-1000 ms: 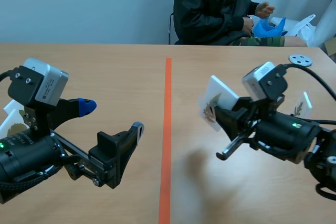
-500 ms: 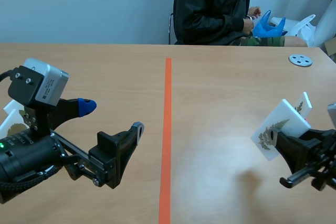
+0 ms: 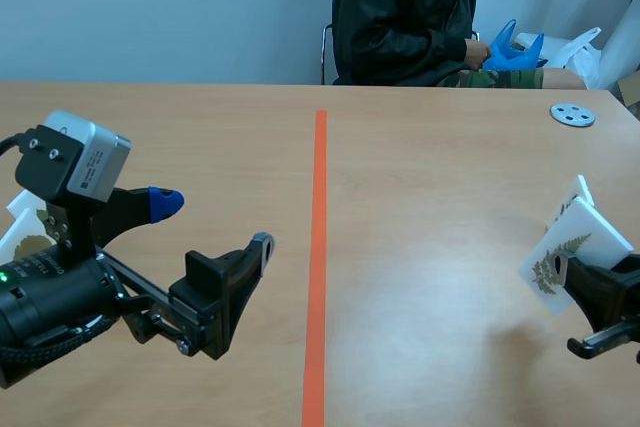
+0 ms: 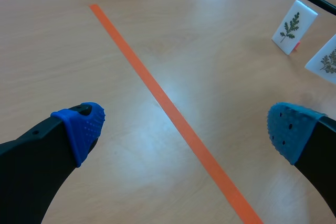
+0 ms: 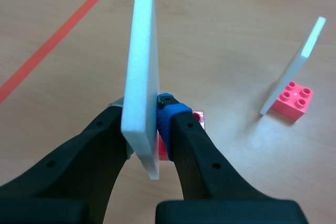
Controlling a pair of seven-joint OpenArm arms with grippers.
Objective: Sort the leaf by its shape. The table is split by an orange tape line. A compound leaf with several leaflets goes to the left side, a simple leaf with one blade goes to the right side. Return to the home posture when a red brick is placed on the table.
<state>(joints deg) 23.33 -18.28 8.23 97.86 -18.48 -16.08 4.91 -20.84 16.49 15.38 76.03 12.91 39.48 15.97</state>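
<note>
As the right hand (image 5: 143, 107) carries its white leaf card (image 5: 140, 51), clenched upright between the pads, it has pulled well away from the orange tape line (image 3: 318, 247), where it hung a second ago. It now sits deep in the right half of the table (image 3: 420, 177). The printed sprig looks feathery, with many leaflets, so by my reading it belongs across the line, and this retreat takes it further from there. Just ahead of that hand, to its outer side, a second card (image 5: 296, 64) stands on a pink brick (image 5: 293, 98). The left hand (image 4: 186, 127) has not stirred; it is released, with nothing between its fingers. Count: two hands, three cards, with a third card (image 3: 20, 225) peeking out behind the left arm, one tape line, and one grey disc (image 3: 572, 114) far off.
</note>
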